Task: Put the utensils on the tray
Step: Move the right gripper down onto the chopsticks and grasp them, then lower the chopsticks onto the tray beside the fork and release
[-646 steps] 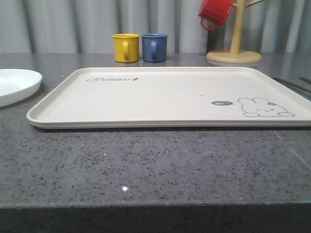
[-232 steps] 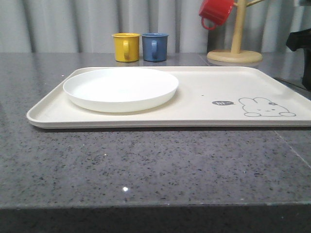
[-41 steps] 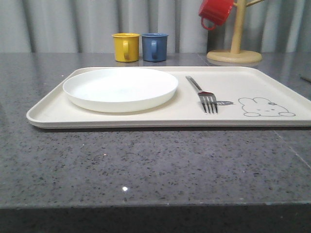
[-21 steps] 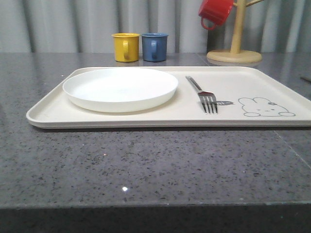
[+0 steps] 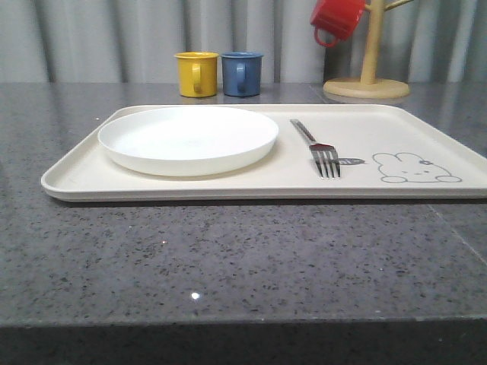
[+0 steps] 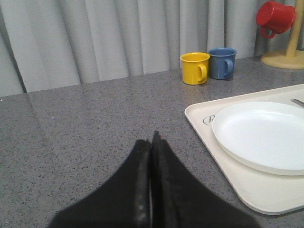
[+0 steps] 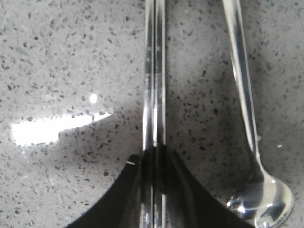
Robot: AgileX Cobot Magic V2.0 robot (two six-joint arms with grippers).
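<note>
The cream tray lies across the table with the white plate on its left half and the silver fork to the plate's right, tines near a bunny drawing. In the left wrist view my left gripper hangs shut and empty over bare counter, left of the tray and plate. In the right wrist view my right gripper is shut on the pair of chopsticks, which lie on the counter. The shiny spoon lies just beside them.
A yellow mug and a blue mug stand behind the tray. A red mug hangs on a wooden mug tree at the back right. Grey curtains close off the far side.
Over the earlier frames the plate came from the table's left onto the tray, then the fork was laid beside it. The plate and fork have not moved in the front view since the last earlier frame.
</note>
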